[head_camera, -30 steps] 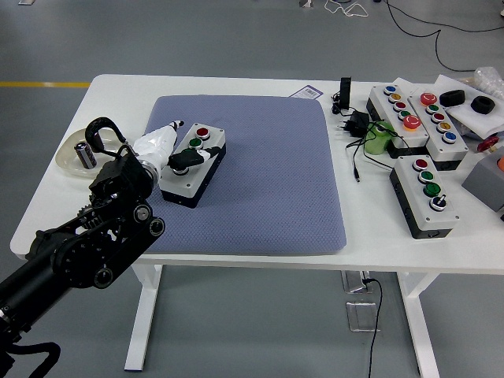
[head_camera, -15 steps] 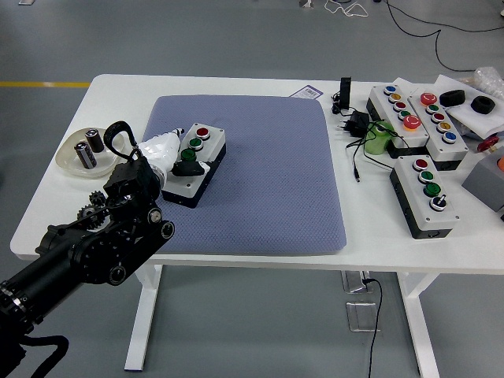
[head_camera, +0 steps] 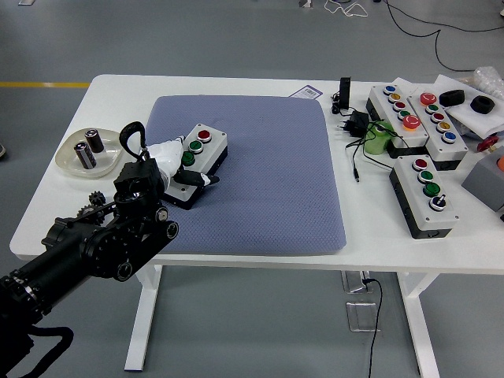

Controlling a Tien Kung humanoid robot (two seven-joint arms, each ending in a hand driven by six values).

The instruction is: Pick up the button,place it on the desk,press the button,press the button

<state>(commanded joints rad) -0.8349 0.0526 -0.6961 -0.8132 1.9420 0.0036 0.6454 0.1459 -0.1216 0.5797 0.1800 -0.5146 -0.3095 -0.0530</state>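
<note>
A grey button box (head_camera: 208, 150) with a red button (head_camera: 204, 135) and two green buttons (head_camera: 195, 146) lies on the blue-grey mat (head_camera: 268, 181), left of its middle. My left hand (head_camera: 189, 175), white with dark fingertips, comes in from the lower left. It lies over the box's near end, with its fingers reaching across that end. The hand leaves the red and green buttons in view. The black forearm (head_camera: 102, 236) runs down to the picture's lower left corner. The right arm does not show.
A shallow dish (head_camera: 69, 164) with two batteries sits at the table's left edge. Three more button boxes (head_camera: 425, 193) stand at the right, beside a green object (head_camera: 378, 140), a plug adapter (head_camera: 356, 122) and cables. A white tray (head_camera: 472, 106) holds black parts at the far right.
My left hand has moved right and nearer along the box, from its left side and green button to its near end. The arm has come down lower.
</note>
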